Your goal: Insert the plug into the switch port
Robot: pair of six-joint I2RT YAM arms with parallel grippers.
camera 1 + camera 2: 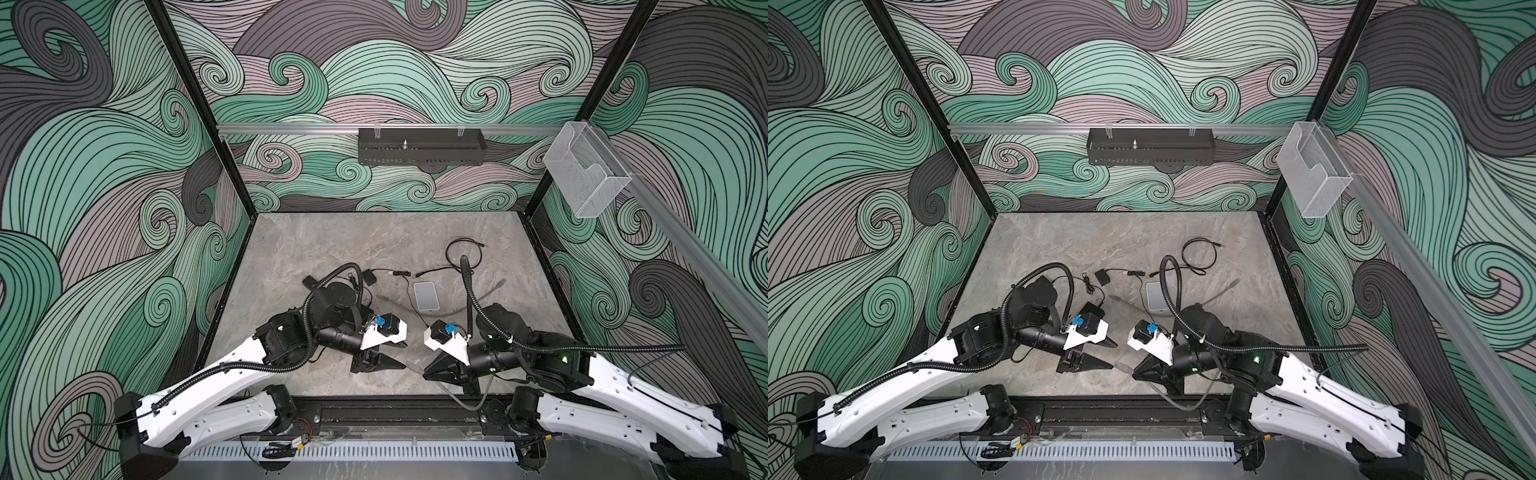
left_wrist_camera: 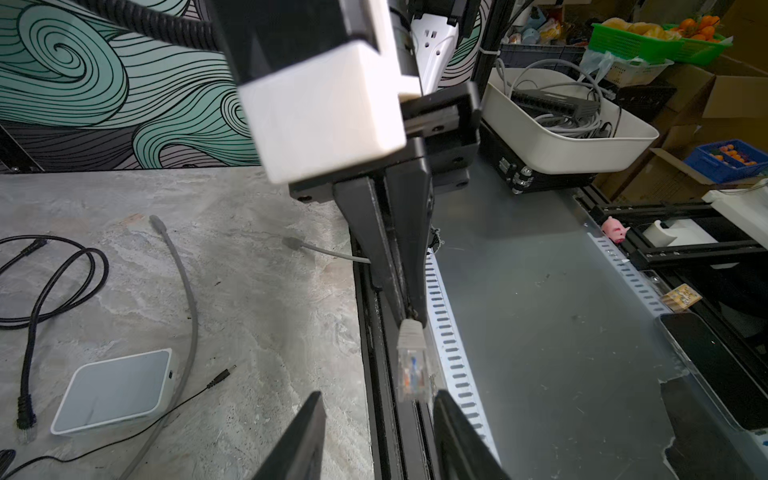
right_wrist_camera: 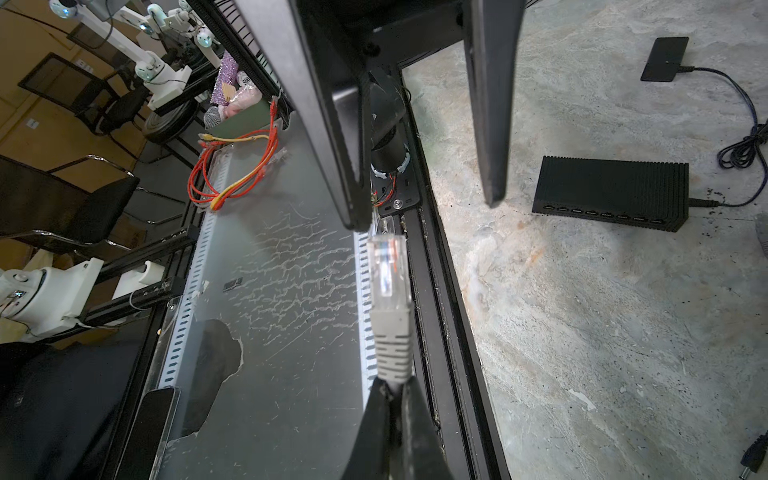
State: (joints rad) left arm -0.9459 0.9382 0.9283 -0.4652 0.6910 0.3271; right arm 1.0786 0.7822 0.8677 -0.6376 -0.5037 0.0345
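Grey marble tabletop (image 1: 332,249), swirl-pattern walls (image 1: 374,62) | right hand (image 3: 392,386) pinching plug (image 3: 388,286) | left hand (image 2: 378,401) spread around plug tip

Soft, even light, faint shadows on the tabletop (image 1: 332,249), wide-angle edge distortion, blurry close-up white housing (image 2: 324,104).

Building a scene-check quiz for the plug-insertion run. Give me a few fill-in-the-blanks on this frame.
1. The right gripper is ____ on the grey Ethernet cable, just behind its clear plug.
2. The left gripper has its jaws ____, facing the plug's tip.
3. The black switch lies on the ____, untouched by either gripper.
Missing: shut; open; table.
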